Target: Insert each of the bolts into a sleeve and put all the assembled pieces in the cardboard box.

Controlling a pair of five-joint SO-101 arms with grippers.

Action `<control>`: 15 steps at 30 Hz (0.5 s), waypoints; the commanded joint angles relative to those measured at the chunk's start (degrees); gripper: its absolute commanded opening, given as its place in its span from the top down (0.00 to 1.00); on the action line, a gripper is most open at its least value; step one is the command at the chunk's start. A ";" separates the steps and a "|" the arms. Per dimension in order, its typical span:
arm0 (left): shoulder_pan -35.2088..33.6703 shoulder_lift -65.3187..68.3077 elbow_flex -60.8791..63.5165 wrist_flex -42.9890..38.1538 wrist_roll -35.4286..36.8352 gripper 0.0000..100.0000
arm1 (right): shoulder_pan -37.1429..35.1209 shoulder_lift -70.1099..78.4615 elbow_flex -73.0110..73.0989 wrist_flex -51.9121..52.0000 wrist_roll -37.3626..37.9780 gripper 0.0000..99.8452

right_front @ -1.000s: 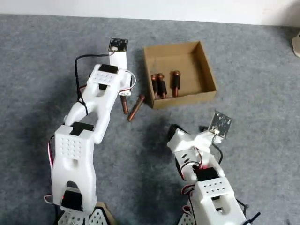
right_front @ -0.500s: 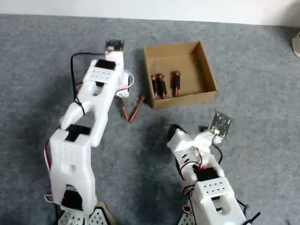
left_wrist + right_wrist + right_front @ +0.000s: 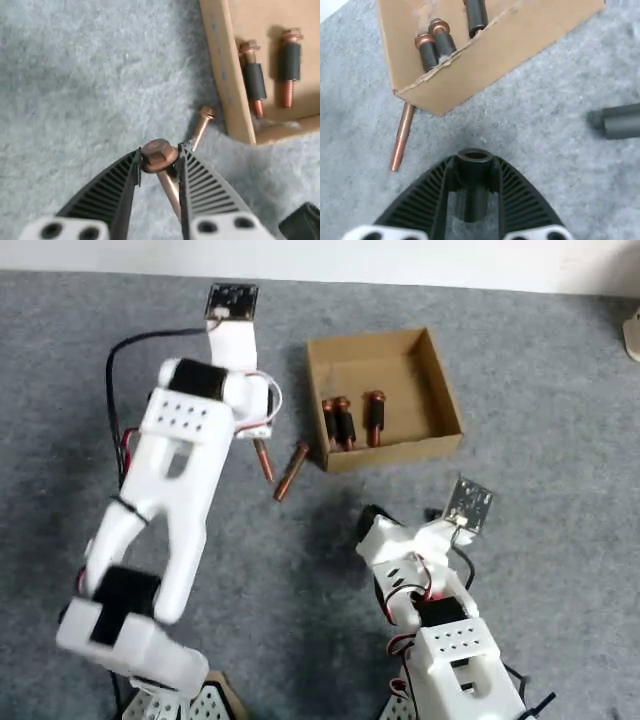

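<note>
bolt (image 3: 169, 189) is hanging clamped in the left hand (image 3: 159, 152); second bolt (image 3: 291, 470) is lying on the table (image 3: 560, 360) beside the cardboard box (image 3: 440, 390), which is holding three assembled pieces (image 3: 350, 420); right hand (image 3: 474, 160) is gripping a sleeve (image 3: 472, 200); two assemblies apparently remaining.

Light bright, diffuse, from above. Soft shadows beside arms (image 3: 170, 470) on table (image 3: 560, 420); bolts (image 3: 375, 415) cast short shadows in box (image 3: 447, 400) (dull sheen on copper).
</note>
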 commanded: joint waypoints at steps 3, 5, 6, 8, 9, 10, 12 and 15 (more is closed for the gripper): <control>1.63 -18.68 23.52 -24.70 -2.37 1.00 | -7.87 -1.36 -0.04 -1.36 9.23 1.00; 1.71 -25.10 34.51 -37.80 -6.51 1.00 | -8.48 -1.36 0.04 -1.36 12.40 1.00; 1.71 -28.09 39.87 -44.31 -8.79 1.00 | -8.48 -1.36 0.48 -1.45 13.63 1.00; 1.71 -33.01 48.66 -56.44 -12.57 1.00 | -8.48 -1.36 1.10 -4.00 15.47 1.00; 1.71 -35.30 52.18 -61.63 -13.71 1.00 | -8.48 -1.36 1.98 -6.46 16.44 1.00; 1.71 -37.23 55.34 -66.02 -14.07 1.00 | -8.57 -1.36 3.21 -9.27 17.93 1.00; 1.80 -39.87 59.21 -71.21 -13.89 1.00 | -8.57 -1.36 5.85 -16.13 21.80 1.00; 3.38 -42.24 60.53 -73.23 -13.89 1.00 | -8.57 -1.10 10.24 -25.71 27.87 1.00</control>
